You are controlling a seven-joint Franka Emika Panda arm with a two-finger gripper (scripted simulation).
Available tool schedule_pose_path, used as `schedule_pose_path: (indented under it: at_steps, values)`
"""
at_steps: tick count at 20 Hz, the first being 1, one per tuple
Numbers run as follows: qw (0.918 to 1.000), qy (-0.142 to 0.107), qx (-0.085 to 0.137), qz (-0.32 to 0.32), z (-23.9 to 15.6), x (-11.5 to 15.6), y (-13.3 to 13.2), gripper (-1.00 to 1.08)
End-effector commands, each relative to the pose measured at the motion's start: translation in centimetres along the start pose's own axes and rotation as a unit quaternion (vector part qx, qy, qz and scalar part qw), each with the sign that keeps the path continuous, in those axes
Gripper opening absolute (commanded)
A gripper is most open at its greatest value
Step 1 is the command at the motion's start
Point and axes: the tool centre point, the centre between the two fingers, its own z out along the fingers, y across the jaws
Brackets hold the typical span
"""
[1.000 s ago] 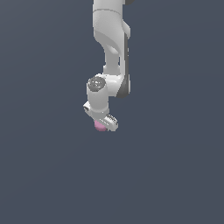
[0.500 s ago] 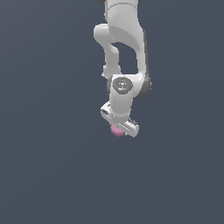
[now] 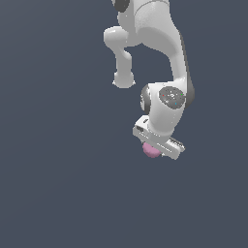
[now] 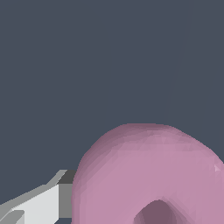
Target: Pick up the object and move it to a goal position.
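While the pink ring (image 4: 153, 175) fills the wrist view against one grey finger (image 4: 41, 203), the gripper (image 3: 154, 149) appears clamped on it, ring tucked directly beneath the hand. Judged: carry steadily, keeping squeeze constant. Beyond the ring, only plain dark background; no containers visible.

No lettering, labels, brands or numbers can be read anywhere — neither view carries any.
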Motion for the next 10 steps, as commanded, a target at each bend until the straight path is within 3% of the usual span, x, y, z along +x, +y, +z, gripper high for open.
schedule_pose_path:
  at_steps: [1, 10]
  values:
    - [1.0, 0.0, 0.0, 0.001, -0.5, -0.2, -1.6, -1.0]
    - [1.0, -0.001, 0.0, 0.001, -1.2, -0.6, -4.5, -1.0]
